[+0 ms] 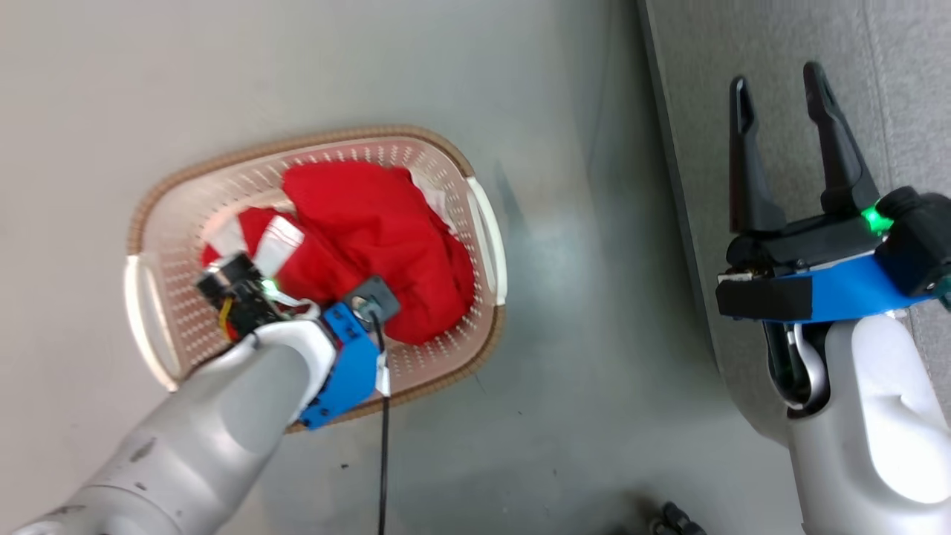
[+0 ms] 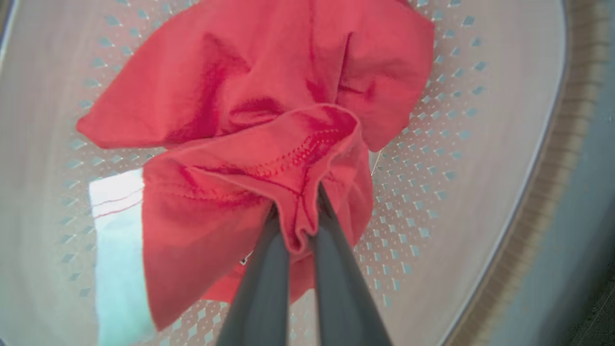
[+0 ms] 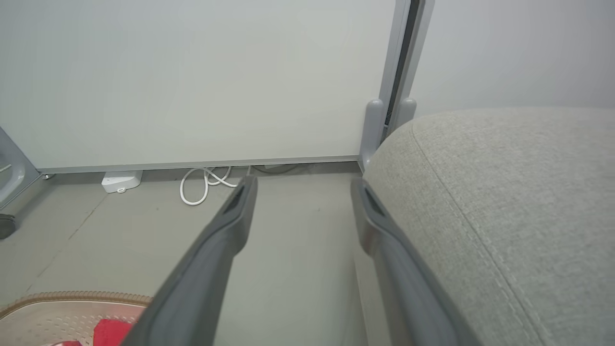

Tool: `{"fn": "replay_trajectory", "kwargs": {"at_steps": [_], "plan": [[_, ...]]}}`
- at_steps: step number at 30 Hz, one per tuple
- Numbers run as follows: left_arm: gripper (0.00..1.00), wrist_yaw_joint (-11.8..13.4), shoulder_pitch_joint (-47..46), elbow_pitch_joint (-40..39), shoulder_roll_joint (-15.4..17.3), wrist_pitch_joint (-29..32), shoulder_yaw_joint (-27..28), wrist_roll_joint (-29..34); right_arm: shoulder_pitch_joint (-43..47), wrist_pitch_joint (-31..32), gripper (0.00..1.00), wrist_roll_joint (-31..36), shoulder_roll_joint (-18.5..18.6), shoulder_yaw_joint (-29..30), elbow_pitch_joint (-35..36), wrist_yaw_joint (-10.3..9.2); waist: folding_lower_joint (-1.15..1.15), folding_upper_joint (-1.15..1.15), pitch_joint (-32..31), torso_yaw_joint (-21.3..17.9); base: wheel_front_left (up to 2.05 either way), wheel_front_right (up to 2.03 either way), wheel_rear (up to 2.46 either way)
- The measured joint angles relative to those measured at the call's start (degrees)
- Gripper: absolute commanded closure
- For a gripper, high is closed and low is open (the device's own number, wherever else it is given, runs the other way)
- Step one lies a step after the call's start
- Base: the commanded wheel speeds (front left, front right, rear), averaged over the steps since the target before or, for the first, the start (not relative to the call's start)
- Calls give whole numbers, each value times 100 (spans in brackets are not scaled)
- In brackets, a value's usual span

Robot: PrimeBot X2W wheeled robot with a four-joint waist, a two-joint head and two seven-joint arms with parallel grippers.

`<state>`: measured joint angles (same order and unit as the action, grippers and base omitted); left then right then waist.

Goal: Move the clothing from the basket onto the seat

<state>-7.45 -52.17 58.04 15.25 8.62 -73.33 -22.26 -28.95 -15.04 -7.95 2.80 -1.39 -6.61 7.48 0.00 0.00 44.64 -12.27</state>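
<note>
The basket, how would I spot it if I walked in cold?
Find the big grey seat; beside it on the floor sits the basket. It alone is cream, perforated and brown-rimmed, holding red clothing.

Grey floor (image 1: 565,416) all round. In the right wrist view, a white wall panel (image 3: 192,81) stands at twelve o'clock; at nine o'clock a looped white cable (image 3: 204,185) lies beside a small white box (image 3: 121,181), perhaps an adapter.
</note>
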Motion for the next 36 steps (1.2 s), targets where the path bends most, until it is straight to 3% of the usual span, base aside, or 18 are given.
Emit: {"fn": "replay_trajectory", "kwargs": {"at_steps": [8, 21, 29, 36], "plan": [[100, 0, 183, 2, -397, -810, -2, -431, 337, 0, 0, 201, -2, 53, -145, 1, 0, 0, -765, 315, 0, 0, 0], [100, 0, 405, 80, -735, -2082, 8, -1334, 1018, -1, 0, 432, -2, 183, -348, 1, -1, 0, -2184, 777, 0, 0, 0], [100, 0, 381, -133, -825, -2337, 143, -1764, 1317, 0, 0, 490, -2, 235, -435, 1, -1, 0, -2898, 959, 0, 0, 0], [100, 11, 311, -743, -805, -2360, 733, -1788, 1564, -1, 0, 504, -2, 243, -490, 1, -1, 0, -3398, 1024, 0, 0, 0]]}}
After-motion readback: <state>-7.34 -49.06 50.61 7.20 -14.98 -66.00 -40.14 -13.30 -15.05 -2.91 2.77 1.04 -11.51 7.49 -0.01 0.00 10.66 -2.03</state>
